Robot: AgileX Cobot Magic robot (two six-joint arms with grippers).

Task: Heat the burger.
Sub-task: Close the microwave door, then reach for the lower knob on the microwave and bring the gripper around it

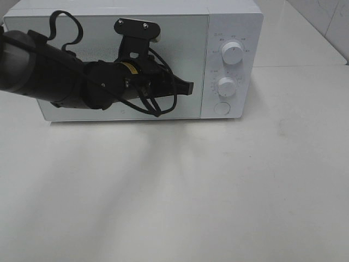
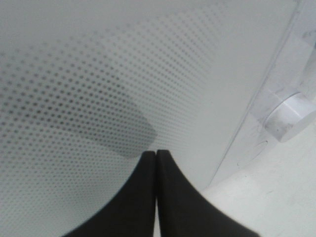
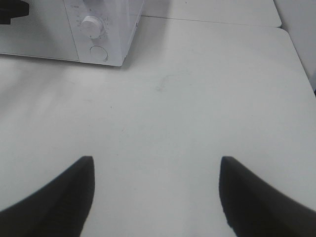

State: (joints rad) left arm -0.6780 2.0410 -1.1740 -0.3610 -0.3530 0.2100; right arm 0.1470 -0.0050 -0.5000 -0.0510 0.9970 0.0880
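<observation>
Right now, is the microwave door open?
No, the microwave door lies flush with the control panel in the exterior high view, fully shut.

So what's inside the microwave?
Can't tell. The microwave has its door closed, and the dotted window shows only grey, so anything inside is hidden. No burger is in view. The shut left gripper sits in front of the door.

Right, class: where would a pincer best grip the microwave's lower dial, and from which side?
Probably by its round rim, pinched from opposite sides, coming straight at the control panel: the lower dial is a short cylinder standing out from the microwave front.
</observation>
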